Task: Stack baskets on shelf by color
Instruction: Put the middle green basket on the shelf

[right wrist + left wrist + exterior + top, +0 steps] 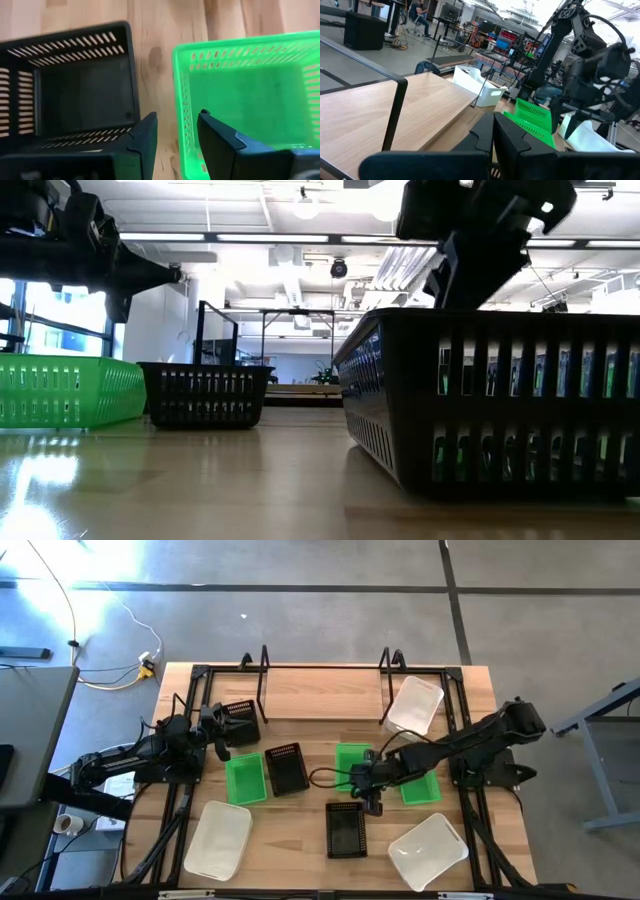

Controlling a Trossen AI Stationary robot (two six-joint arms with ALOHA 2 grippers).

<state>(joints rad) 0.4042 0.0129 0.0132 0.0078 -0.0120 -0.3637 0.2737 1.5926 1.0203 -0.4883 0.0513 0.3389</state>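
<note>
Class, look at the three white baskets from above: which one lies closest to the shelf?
The white basket at the table's far right, beside the shelf's right upright. The other two white baskets sit along the near edge.

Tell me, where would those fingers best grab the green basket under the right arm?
Probably by its rim, coming straight down. The green basket sits upright and open-topped, with a thin wall that open fingers can straddle. The right gripper hangs above the wall nearest the black basket, one finger already over the inside.
</note>
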